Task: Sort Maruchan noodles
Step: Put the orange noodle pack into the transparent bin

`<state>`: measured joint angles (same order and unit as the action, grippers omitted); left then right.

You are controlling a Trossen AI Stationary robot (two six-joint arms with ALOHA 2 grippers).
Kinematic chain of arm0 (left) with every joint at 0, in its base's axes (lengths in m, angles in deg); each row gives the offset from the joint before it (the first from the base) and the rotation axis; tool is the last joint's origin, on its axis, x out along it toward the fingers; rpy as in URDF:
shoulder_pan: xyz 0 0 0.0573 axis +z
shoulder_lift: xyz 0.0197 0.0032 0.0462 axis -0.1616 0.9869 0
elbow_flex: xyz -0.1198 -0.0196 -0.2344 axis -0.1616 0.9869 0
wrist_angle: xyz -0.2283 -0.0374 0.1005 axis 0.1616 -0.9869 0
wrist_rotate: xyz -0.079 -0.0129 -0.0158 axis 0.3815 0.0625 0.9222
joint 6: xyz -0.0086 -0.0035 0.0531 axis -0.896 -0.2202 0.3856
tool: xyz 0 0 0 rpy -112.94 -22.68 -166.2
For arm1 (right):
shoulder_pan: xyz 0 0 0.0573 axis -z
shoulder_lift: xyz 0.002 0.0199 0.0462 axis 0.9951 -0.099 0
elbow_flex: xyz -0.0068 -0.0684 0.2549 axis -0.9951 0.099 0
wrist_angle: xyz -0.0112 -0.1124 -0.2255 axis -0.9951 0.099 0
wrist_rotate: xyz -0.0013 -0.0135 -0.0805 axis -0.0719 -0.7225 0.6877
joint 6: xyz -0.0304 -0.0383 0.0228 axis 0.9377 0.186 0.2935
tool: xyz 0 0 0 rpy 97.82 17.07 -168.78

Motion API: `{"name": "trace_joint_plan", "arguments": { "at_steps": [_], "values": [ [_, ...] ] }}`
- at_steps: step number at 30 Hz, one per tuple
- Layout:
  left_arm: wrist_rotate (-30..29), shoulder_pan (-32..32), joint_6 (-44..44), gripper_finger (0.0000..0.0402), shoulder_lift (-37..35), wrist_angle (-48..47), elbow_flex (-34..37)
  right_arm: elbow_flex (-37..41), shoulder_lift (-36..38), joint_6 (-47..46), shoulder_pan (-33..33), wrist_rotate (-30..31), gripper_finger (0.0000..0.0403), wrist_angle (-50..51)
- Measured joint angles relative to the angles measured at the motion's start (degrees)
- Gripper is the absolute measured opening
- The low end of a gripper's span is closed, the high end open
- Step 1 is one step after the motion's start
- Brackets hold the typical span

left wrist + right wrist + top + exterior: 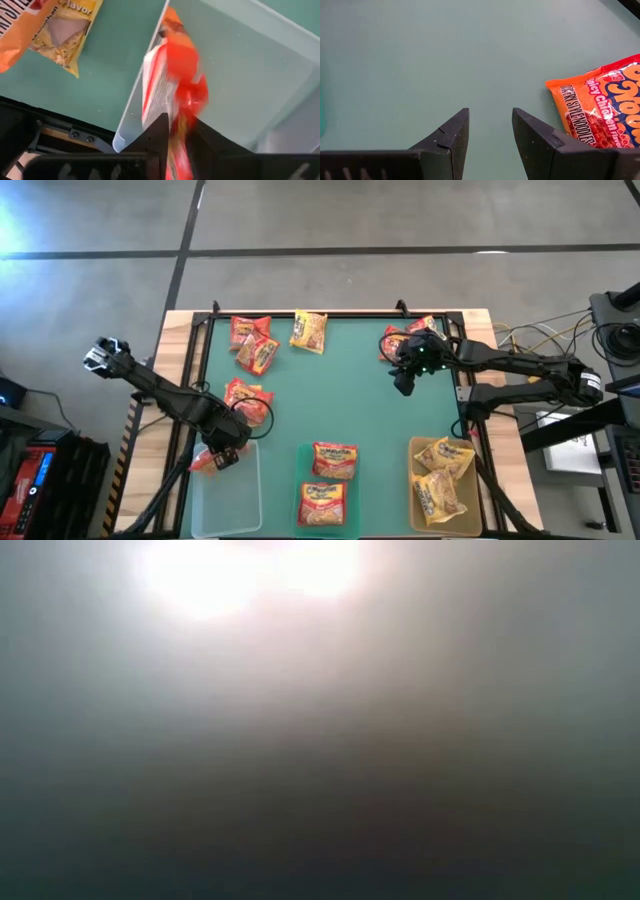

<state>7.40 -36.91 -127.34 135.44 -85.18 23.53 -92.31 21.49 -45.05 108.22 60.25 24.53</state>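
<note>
My left gripper (225,452) (181,122) points down over the far left corner of a clear bin (228,505) and is shut on a red noodle packet (172,75) (207,463). My right gripper (404,383) (490,117) hovers open above the green mat with nothing between its fingers; an orange packet (602,112) lies beside it. Loose packets lie flat on the mat: red ones (255,345) and a yellow one (309,332) at the far left, a red one (247,397) near my left arm, and others (418,332) at the far right. My left gripper pinches the red packet's upper end (181,142) between its two fingers, coming from above and pointing down. The packet hangs below the fingers, edge-on and blurred, over the clear bin's rim (131,107). Whether its lower end touches the bin, I cannot tell.
A middle bin (303,480) at the near edge holds two orange packets (334,459); a right bin (470,505) holds yellow packets (440,480). A black frame (330,314) borders the mat. Cables and gear (610,330) stand right of the table. The low view shows only haze.
</note>
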Motion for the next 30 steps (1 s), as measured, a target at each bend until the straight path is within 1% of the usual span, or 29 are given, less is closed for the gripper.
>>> {"name": "trace_joint_plan", "arguments": {
  "at_steps": [6, 9, 14, 19, 23, 27, 30],
  "values": [
    [-3.97, 0.04, -0.47, 0.0118, 0.0, -0.84, 0.0, 0.0, -0.01, 0.0, 0.0, 0.0, 0.0139, 0.0],
    [-6.9, 0.04, -0.34, 0.0145, -0.2, -0.83, 0.02, 0.0, 0.01, 0.02, 0.0, 0.02, 0.0139, 0.0],
    [-13.11, 0.74, -0.64, 0.017, -0.66, -0.24, 0.02, 0.0, 0.0, 0.0, 0.0, 0.0, 0.0139, 0.02],
    [-19.37, 3.2, -3.78, 0.0186, -0.96, -0.39, 0.02, 0.0, 0.0, 0.0, 0.0, 0.01, 0.0139, 0.01],
    [-22.96, 7.01, -3.67, 0.0199, -2.21, -3.87, 0.02, 0.0, 0.0, 0.0, 0.02, 0.01, 0.0139, 0.0],
    [-24.55, 14.6, -2.58, 0.0211, -5.01, -6.67, 0.53, 0.0, -0.01, 0.0, 0.0, 0.0, 0.0139, 0.02],
    [-24.25, 20.94, -1.12, 0.022, -8.55, -4.98, 2.7, 0.0, -0.01, 0.0, 0.01, 0.01, 0.0139, 0.02]
  ]
}}
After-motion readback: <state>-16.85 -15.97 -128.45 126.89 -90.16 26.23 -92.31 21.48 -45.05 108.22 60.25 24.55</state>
